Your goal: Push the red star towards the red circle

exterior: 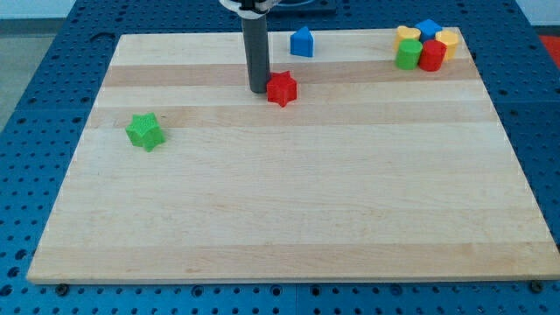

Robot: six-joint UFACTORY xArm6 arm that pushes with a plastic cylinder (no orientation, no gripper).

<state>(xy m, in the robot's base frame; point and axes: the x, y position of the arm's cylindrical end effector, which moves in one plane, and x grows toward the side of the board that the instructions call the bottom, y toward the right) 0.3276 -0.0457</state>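
My tip (259,90) bare, holding nothing, touching red star (282,88) near top edge; off-centre push risks star spinning past red circle (431,56) at top-right corner.

Wooden tabletop (289,210) on a blue perforated base (35,105). My tip (258,91) sits near the view's top, just left of the red star (282,88), touching or nearly touching it; cannot tell which.

Blue block (302,42), roughly house-shaped, above and slightly right of the red star, apart from it.

Green star (144,131) alone toward the view's left, well apart from everything else.

Cluster at the view's top right corner, blocks packed together: yellow heart (407,35), blue block behind (428,28), yellow block (449,40) at the far right, green block (408,55) in front left, red circle (431,55) just beside it.
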